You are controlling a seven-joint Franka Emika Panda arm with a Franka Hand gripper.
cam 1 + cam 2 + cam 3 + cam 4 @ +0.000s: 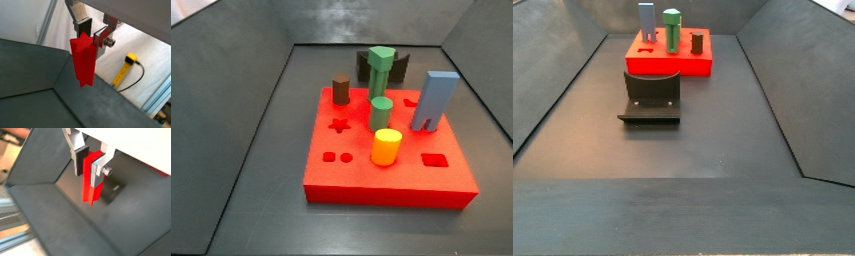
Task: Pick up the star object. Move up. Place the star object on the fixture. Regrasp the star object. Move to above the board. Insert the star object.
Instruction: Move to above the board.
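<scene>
My gripper (90, 35) is shut on the star object (83, 57), a bright red ridged peg that hangs lengthwise down from the fingers, well above the dark floor. Both wrist views show it, gripper (90, 165) and peg (91, 185). Neither the gripper nor the peg shows in the side views. The board (385, 185) is a thick red slab with an open star-shaped hole (339, 125) in its top. It also shows in a side view (667, 62). The fixture (651, 95), a dark bracket, stands on the floor next to the board and is bare.
On the board stand a brown peg (341, 90), a tall green piece (378, 68), a green cylinder (381, 112), a yellow cylinder (386, 147) and a blue-grey block (437, 102). Dark sloping walls enclose the floor. A yellow-ended cable (130, 59) lies outside the wall.
</scene>
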